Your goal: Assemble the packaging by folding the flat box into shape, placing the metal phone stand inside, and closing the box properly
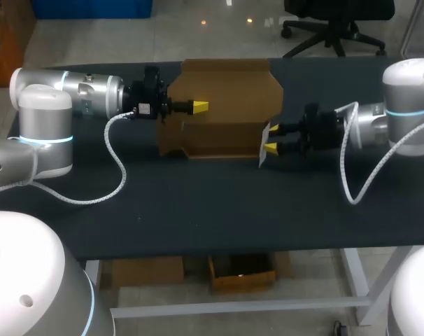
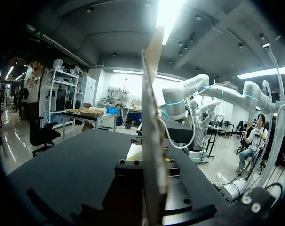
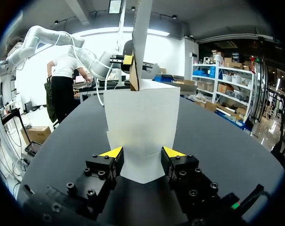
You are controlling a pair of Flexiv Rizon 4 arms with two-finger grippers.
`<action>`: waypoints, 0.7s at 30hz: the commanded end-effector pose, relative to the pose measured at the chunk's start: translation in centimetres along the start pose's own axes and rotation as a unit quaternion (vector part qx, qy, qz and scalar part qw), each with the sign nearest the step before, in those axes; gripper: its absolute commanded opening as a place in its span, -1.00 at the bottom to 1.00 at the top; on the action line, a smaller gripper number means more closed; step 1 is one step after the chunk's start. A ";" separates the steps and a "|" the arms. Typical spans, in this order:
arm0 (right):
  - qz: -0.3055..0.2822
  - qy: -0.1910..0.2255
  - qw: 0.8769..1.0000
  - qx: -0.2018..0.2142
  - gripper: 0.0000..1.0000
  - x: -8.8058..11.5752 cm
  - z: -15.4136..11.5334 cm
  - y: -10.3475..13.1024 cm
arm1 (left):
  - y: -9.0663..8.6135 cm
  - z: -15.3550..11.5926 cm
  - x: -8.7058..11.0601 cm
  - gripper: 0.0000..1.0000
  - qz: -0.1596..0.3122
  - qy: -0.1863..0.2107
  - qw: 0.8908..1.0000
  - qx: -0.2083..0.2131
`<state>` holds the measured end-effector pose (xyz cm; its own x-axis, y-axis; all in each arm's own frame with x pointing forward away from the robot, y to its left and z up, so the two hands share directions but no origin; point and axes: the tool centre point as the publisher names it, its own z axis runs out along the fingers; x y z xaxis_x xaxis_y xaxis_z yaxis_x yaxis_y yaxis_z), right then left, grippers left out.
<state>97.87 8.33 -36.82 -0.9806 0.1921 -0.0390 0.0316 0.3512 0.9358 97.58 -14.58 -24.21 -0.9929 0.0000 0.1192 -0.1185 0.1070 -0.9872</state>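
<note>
While the half-folded box (image 1: 222, 140) sits at the middle of the black table (image 1: 198, 210), both arms meet it from opposite ends. Coming in from the left, the left gripper (image 1: 200, 106) is at the box's tall back panel (image 1: 233, 91), which stands upright above the low tray. The left wrist view shows the panel edge-on, running up between the gripper's fingers with a finger block close against each side, so the gripper looks pressed together on the cardboard. Only one yellow tip shows from above, lying against the panel's front face.

On the other end, the right gripper (image 1: 271, 138) has the end flap (image 1: 264, 147) between its spread fingers. In the right wrist view a yellow tip touches each slanted edge of the flap, whose pale face is turned toward that wrist.

Plain brown inside and pale on the flap's face, the box is open at the top, with a shallow tray, low front wall and notched panel corners.
</note>
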 end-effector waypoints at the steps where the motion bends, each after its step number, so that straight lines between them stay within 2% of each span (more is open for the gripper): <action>1: 0.008 -0.009 1.000 -0.002 -0.01 0.2 0.5 -0.2 | 0.5 -0.1 -0.2 -1.00 0.000 0.001 1.000 0.000; 21: 0.054 -0.082 0.995 -0.008 -0.08 0.0 1.4 -0.2 | 0.5 -0.1 -0.2 -1.00 0.000 0.001 1.000 0.000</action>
<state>98.57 9.18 -37.39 -0.9343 0.3561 0.0159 0.1343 0.3102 0.9411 97.60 -14.54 -24.20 -0.9929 -0.0004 0.1191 -0.1185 0.1069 -0.9872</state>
